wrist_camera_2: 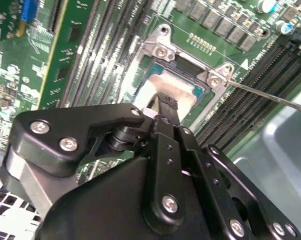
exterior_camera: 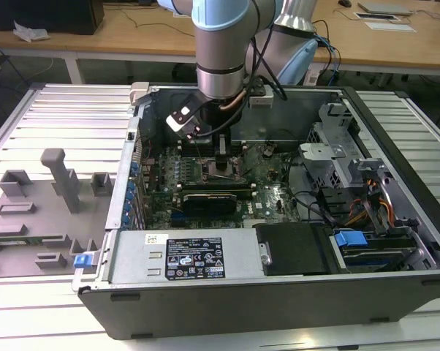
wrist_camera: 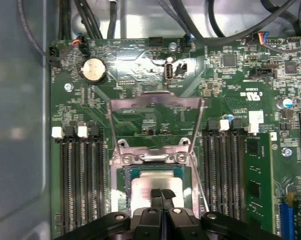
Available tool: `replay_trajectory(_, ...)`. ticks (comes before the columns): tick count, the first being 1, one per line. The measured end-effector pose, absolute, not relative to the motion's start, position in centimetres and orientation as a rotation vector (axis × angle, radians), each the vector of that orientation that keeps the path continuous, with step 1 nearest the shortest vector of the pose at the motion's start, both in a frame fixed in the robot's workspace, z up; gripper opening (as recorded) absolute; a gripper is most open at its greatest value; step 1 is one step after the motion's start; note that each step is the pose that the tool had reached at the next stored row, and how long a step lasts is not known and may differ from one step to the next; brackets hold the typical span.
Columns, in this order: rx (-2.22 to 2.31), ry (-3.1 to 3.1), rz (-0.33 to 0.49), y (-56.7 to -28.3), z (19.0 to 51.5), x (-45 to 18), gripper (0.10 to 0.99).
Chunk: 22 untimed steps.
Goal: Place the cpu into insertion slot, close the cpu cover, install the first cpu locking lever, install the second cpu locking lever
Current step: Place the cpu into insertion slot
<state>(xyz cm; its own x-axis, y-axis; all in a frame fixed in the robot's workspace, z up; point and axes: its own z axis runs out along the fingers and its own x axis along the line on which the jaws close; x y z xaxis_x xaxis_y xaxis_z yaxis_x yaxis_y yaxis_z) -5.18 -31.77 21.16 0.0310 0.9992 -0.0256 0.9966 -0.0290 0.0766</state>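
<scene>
Fingers (wrist_camera: 155, 193) pressed together, no gap between the pads in both wrist views; gripper (wrist_camera: 162, 192) points straight down at the middle of the cpu (wrist_camera: 145, 182). Tips sit on or just above its pale face; contact cannot be told. Nothing is clamped between them. In the second wrist view the gripper (wrist_camera_2: 165, 100) covers part of that face, with the silver surface showing on either side. Cpu lies flat, face up, inside the slot (wrist_camera: 122, 187), its edges parallel with the slot's frame; it is square, so no long axis. Cover (wrist_camera: 155, 103) is open, swung back off the slot and hinged at the side toward the coin cell (wrist_camera: 94, 69); the board shows through its window. Its sides run from the hinge away from the gripper. A thin wire lever (wrist_camera: 199, 185) runs along one side of the slot, lifted free, and shows as a bright line in the second wrist view (wrist_camera_2: 270, 95). Black memory slots (wrist_camera: 80, 175) flank the slot on both sides, parallel to the cover's sides. In the exterior view the arm reaches down into an opened case (exterior_camera: 278, 300) lying on its side, gripper (exterior_camera: 221, 164) over the board's middle, a long black card (exterior_camera: 209, 197) just beside it. Grey fixtures (exterior_camera: 55, 183) stand on the table at the exterior view's left.
</scene>
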Motion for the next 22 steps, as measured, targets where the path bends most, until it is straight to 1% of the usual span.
replay_trajectory(4,2.202,2.137,0.054,-32.3,20.9,-5.2,0.106)
replay_trajectory(15,2.206,2.140,0.062,-32.3,20.7,-5.2,0.106)
replay_trajectory(16,2.206,2.141,0.062,-32.3,20.9,-5.2,0.106)
replay_trajectory(17,2.198,2.148,0.062,-32.3,22.0,-5.2,0.106)
replay_trajectory(20,2.169,2.183,0.069,-31.8,22.7,-5.1,0.106)
replay_trajectory(22,2.165,2.187,0.069,-31.5,24.0,-5.1,0.106)
